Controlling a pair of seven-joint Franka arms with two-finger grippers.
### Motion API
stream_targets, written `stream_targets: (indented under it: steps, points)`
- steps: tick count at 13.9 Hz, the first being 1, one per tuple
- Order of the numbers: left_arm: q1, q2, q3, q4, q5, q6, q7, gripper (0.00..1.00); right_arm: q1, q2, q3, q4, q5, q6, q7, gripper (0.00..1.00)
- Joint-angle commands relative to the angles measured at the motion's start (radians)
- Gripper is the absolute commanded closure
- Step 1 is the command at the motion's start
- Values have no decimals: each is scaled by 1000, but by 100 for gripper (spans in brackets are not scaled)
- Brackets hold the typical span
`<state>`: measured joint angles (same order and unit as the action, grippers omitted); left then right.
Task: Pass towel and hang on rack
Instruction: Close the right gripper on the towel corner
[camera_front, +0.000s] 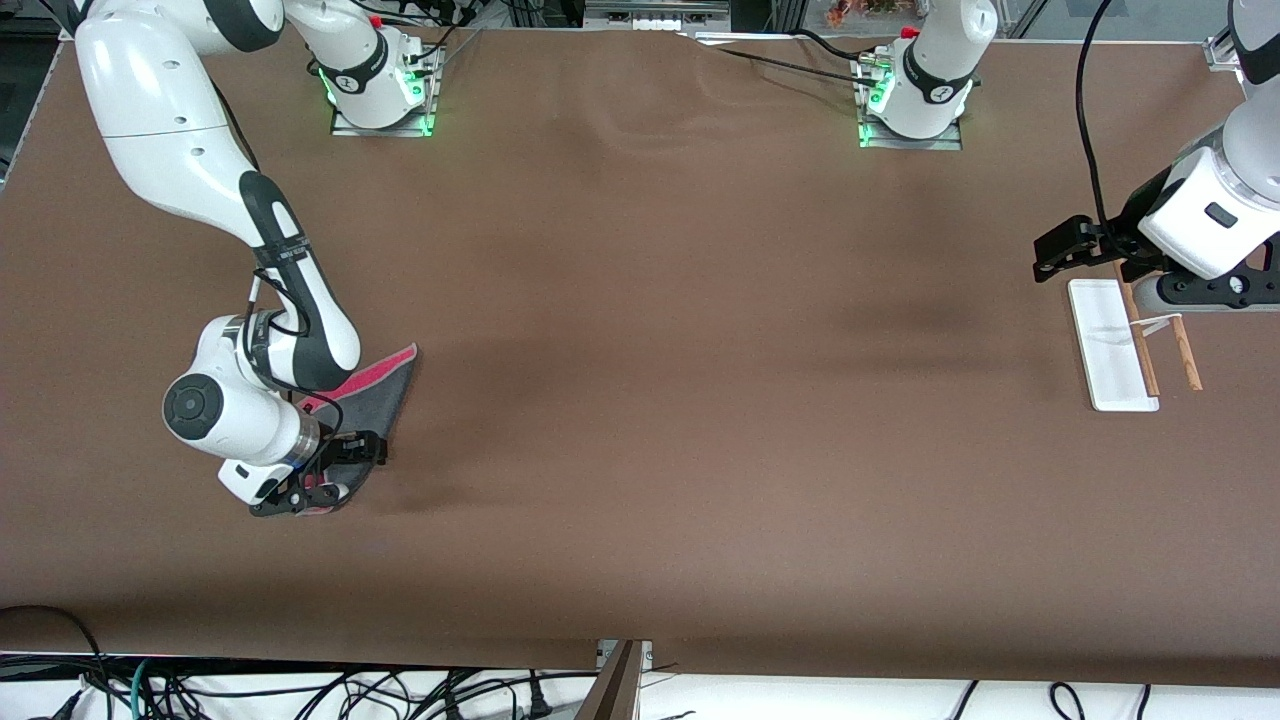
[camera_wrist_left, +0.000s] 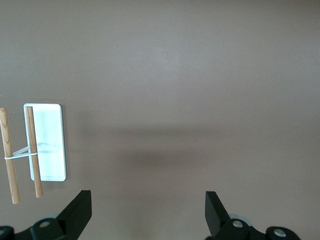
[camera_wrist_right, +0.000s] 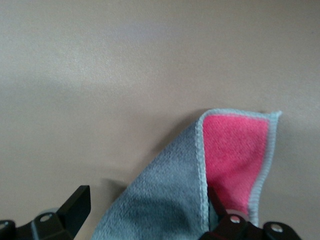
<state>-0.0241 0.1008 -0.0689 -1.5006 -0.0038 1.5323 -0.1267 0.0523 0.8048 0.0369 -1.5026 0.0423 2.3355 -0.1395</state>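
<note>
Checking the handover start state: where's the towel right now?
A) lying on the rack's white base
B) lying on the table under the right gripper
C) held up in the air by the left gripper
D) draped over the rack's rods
B: the towel lies on the table at the right arm's end with the open right gripper down over it, while the rack stands bare near the open left gripper.

Brown table (camera_front: 640, 400) filled most of front view, surface plain with faint creases. Black cables (camera_front: 300, 690) lay tangled along edge nearest front camera. Dark post (camera_front: 618, 685) stood at middle of that edge, beside small metal bracket (camera_front: 610, 650).
</note>
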Motion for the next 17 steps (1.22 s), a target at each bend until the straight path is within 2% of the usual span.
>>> stream_targets:
  steps: [1,2,4,5,7,9,14,17]
  points:
    - [-3,-10,-2,-4,13,2,10,0,-14,-35,6,-5,21,-62,-9,11]
    - [-2,-10,-2,-6,13,2,10,0,-18,-36,6,-1,21,-76,-9,24]
    - [-2,-10,0,-6,13,2,10,0,-23,-41,6,4,21,-103,-9,58]
    - [-2,-10,0,-6,13,0,10,0,-26,-41,6,4,22,-105,-9,72]
    - [-2,-10,0,-6,13,2,10,0,-26,-41,6,4,24,-105,-9,82]
    - [-2,-10,0,-6,13,0,10,0,-26,-41,6,4,28,-108,-9,100]
    - [-2,-10,0,-6,13,2,10,0,-23,-68,8,4,27,-133,-11,100]
    - [-3,-10,0,-6,13,2,10,0,-12,-133,17,5,25,-140,-9,100]
